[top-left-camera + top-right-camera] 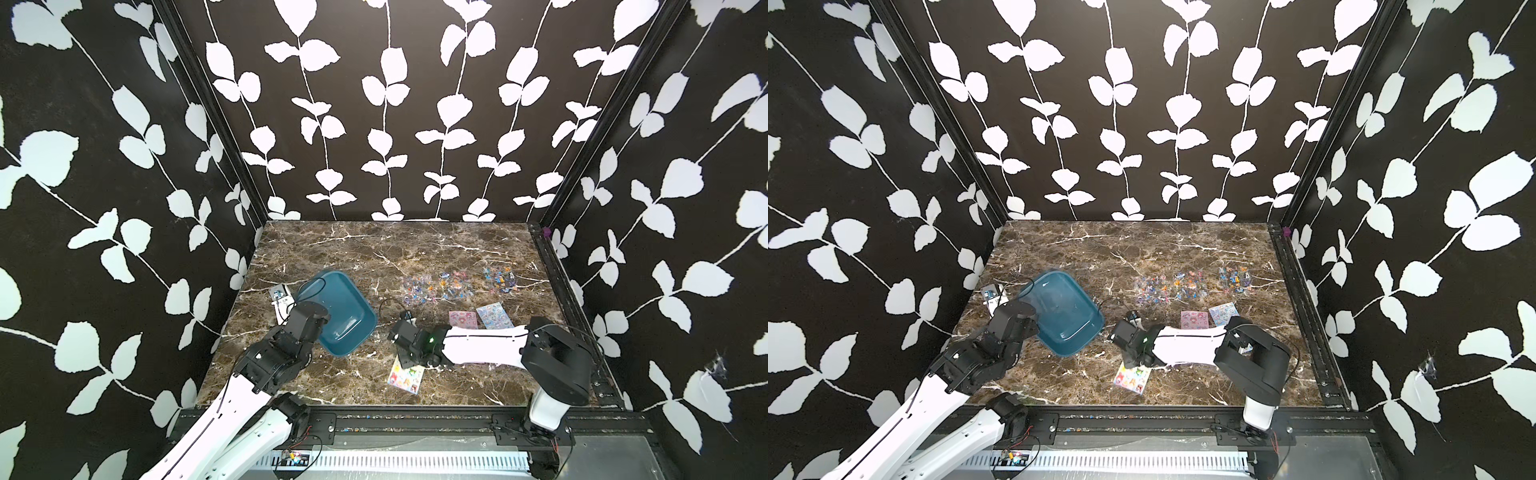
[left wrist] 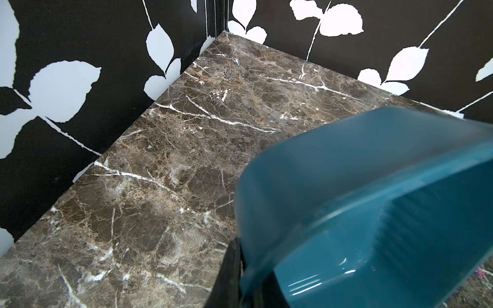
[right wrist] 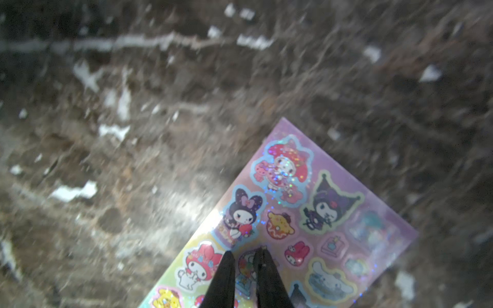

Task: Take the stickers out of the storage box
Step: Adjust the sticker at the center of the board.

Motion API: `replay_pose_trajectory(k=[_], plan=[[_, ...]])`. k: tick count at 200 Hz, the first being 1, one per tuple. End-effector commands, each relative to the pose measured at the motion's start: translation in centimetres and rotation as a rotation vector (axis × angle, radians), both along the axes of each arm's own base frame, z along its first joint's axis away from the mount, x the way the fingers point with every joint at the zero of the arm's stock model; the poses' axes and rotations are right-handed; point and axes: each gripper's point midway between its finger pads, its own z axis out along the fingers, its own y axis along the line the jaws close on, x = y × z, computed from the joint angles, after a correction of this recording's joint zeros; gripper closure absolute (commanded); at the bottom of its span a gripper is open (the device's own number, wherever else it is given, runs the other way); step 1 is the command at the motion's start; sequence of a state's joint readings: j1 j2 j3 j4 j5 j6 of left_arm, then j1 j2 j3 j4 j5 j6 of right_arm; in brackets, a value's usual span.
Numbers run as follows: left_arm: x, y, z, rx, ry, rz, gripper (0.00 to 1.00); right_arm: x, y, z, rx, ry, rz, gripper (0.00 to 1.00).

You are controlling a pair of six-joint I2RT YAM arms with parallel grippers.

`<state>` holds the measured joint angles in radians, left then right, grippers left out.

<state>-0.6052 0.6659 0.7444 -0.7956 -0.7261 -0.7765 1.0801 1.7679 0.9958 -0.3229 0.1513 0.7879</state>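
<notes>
Left gripper (image 1: 323, 330) clenched on the rim of the storage box (image 1: 340, 307): teal, shallow, rounded corners, held tilted over the table (image 1: 374, 249). Boxes: 1.

Right gripper (image 3: 245, 250): jaws parted by a narrow gap, rainbow pastel sheet (image 3: 306, 213) flat on the marble under the tips.

Beyond those jaws: pink sheet (image 1: 461, 319) and light-blue sheet (image 1: 492, 316) side by side; farther, three clear sheets (image 1: 455, 282) in a row. Stickers: 6, all outside the box.

The storage box (image 1: 338, 309) is apart from the stickers (image 1: 457, 286) spread on the marble table (image 1: 374, 249) to its right.
</notes>
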Motion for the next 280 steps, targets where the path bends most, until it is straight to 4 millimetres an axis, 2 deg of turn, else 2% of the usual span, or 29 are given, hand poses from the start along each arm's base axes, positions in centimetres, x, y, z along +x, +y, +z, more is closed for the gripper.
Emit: replay_pose_trajectory(k=[1, 49, 67, 82, 114, 139, 151, 183, 211, 242, 280], plan=[[-0.1, 0.2, 0.0, -0.015, -0.018, 0.014, 1.0, 0.8, -1.5, -2.6, -0.086, 0.055, 0.058, 0.81], [-0.2, 0.0, -0.3, -0.014, -0.011, -0.005, 1.0, 2.3, 0.1, -3.0, -0.115, 0.127, 0.167, 0.81], [-0.3, 0.1, -0.5, -0.017, -0.012, -0.003, 1.0, 2.3, 0.9, -2.3, -0.092, 0.128, 0.2, 0.82], [-0.4, 0.2, -0.5, -0.011, -0.012, 0.001, 1.0, 1.9, 1.7, -0.9, -0.032, 0.111, 0.22, 0.82], [-0.2, 0.0, -0.8, -0.018, -0.012, -0.003, 1.0, 2.7, 1.7, 2.7, 0.014, 0.031, 0.203, 0.78], [0.0, -0.3, -1.0, -0.021, -0.001, -0.01, 1.0, 3.5, 2.2, 5.9, 0.077, -0.013, 0.139, 0.71], [0.1, -0.5, -0.9, -0.026, 0.0, -0.015, 1.0, 3.8, 1.5, 6.7, 0.089, -0.016, 0.065, 0.67], [0.1, -0.7, -0.9, -0.011, 0.006, -0.043, 1.0, 2.8, -1.7, 5.2, 0.101, 0.049, -0.096, 0.8], [0.3, -1.2, -0.7, 0.012, 0.032, -0.082, 1.0, 1.9, -4.9, 3.7, 0.021, 0.048, -0.16, 0.86], [0.7, -1.9, -0.3, 0.039, 0.064, -0.12, 1.0, 1.3, -6.0, 2.1, -0.008, 0.085, -0.18, 0.9], [1.1, -3.0, 0.3, 0.073, 0.116, -0.192, 1.0, 2.3, -7.0, 0.4, -0.061, 0.108, -0.212, 0.92]])
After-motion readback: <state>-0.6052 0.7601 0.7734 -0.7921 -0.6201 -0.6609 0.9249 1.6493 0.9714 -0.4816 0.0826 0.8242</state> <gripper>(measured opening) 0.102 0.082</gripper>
